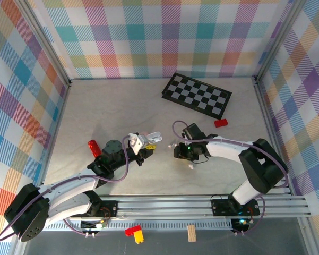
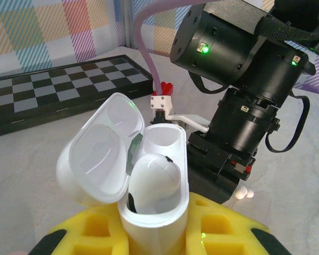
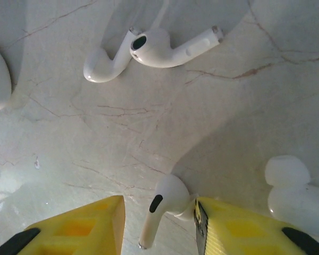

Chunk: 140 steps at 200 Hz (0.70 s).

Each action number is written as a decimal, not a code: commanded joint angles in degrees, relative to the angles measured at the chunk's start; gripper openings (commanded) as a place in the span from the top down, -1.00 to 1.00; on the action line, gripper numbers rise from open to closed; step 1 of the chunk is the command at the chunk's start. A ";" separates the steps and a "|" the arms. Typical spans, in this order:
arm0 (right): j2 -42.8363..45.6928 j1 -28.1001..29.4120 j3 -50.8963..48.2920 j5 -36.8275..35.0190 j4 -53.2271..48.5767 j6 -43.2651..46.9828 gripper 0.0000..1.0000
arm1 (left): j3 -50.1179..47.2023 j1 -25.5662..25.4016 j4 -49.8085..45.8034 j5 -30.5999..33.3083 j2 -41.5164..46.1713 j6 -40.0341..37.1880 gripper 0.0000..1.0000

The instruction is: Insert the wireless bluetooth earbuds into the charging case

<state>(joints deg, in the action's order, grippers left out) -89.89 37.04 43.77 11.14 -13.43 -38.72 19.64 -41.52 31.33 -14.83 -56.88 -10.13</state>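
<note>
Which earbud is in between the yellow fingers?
The bottom earbud in the right wrist view, stem pointing down. It sits between the yellow fingers, touching one. The touching pair lies farther off.

You're working in a robotics lab cell, not a home or a shop. Aluminium posts (image 1: 48,48) frame a booth closed in by plaid printed walls (image 1: 148,37). The marble-look surface (image 1: 111,106) has slotted metal rails (image 1: 164,204) along its near edge, where the left arm (image 1: 69,194) and right arm (image 1: 255,164) are bolted, with purple cable (image 1: 128,164) looped along them. Unrelated oddments lie about: a chessboard (image 1: 197,94), a red block (image 1: 221,123), a wooden block (image 1: 191,232).
</note>
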 commanded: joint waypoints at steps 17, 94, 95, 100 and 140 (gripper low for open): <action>-1.77 0.58 3.03 -1.87 -4.44 0.84 0.23 | -0.65 -0.20 -0.28 1.42 1.92 -1.29 0.78; 1.02 0.67 1.73 -5.70 -7.96 -1.00 0.40 | -0.84 -0.14 -1.11 2.29 2.81 -1.52 0.78; 1.07 0.67 1.66 -5.69 -7.94 -1.05 0.41 | -0.88 -0.14 -1.10 2.28 2.77 -1.54 0.78; 1.18 0.67 1.42 -5.61 -7.78 -1.30 0.44 | -0.94 -0.12 -1.01 2.31 2.70 -1.49 0.77; 3.91 0.67 -1.39 -5.77 -6.18 -2.94 0.52 | -0.89 -0.09 -0.92 1.84 2.62 -1.47 0.77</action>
<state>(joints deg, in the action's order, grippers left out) -88.62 37.21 44.25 6.35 -19.38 -39.90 19.62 -41.52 29.93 -12.75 -55.09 -10.59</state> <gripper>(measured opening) 0.241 0.188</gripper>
